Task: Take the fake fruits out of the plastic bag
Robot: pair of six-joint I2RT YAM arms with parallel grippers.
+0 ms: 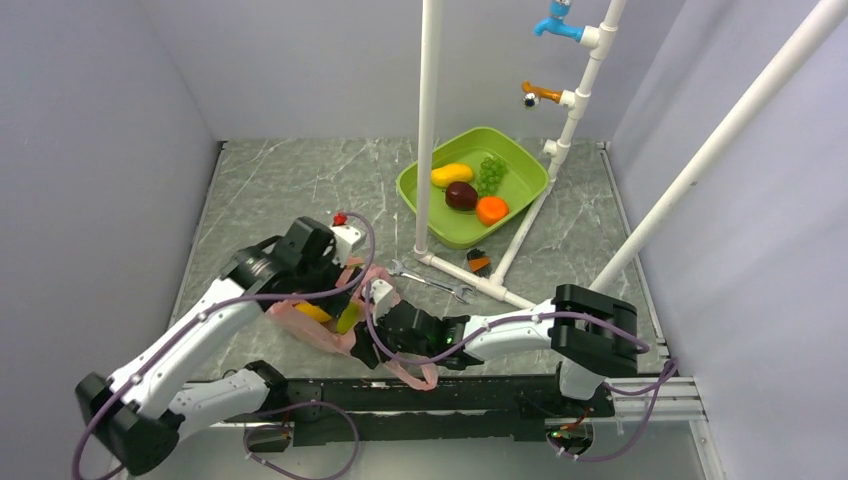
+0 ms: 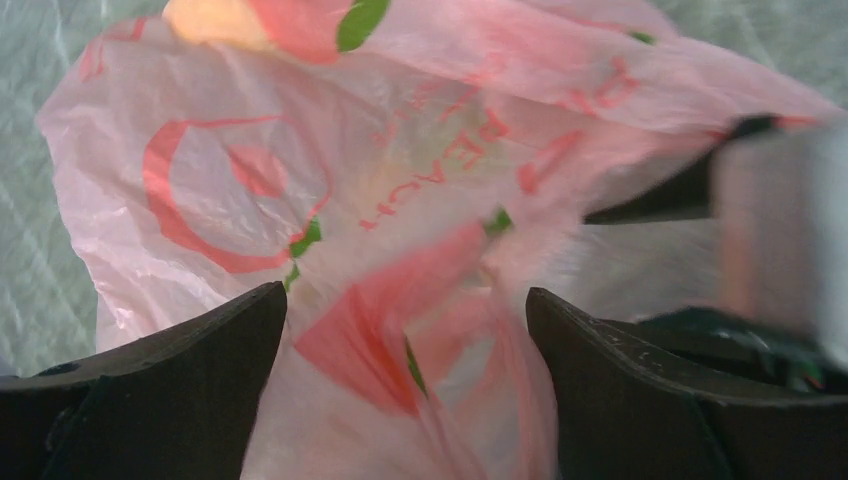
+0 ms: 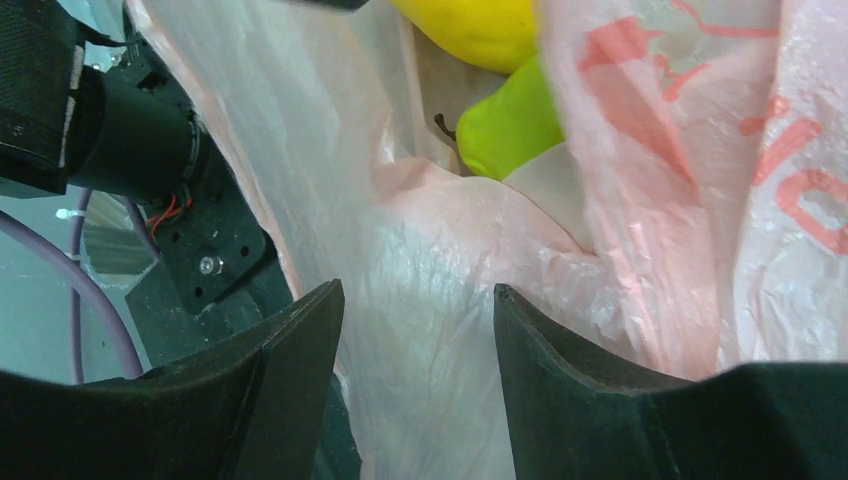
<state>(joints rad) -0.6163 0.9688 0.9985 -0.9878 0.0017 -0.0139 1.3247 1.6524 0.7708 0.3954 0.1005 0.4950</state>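
Note:
The pink plastic bag [image 1: 335, 330] lies crumpled near the table's front edge, between my two arms. Through its mouth show two of the fake fruits: yellow bananas [image 1: 312, 312] and a green pear [image 1: 348, 318]. In the right wrist view the bananas [image 3: 470, 30] and pear [image 3: 510, 125] sit deep in the bag [image 3: 430, 250]. My left gripper [image 2: 405, 310] is wide open, raised over the bag [image 2: 300, 180], with printed film bulging between its fingers. My right gripper [image 3: 415, 330] is at the bag's near side, jaws apart with thin film in the gap.
A green tub [image 1: 408, 188] at the back holds a yellow mango, green grapes, a maroon fruit and an orange. A white pipe frame [image 1: 430, 130] stands beside it. A wrench [image 1: 432, 280] and a small orange-black object [image 1: 479, 262] lie by the frame's foot.

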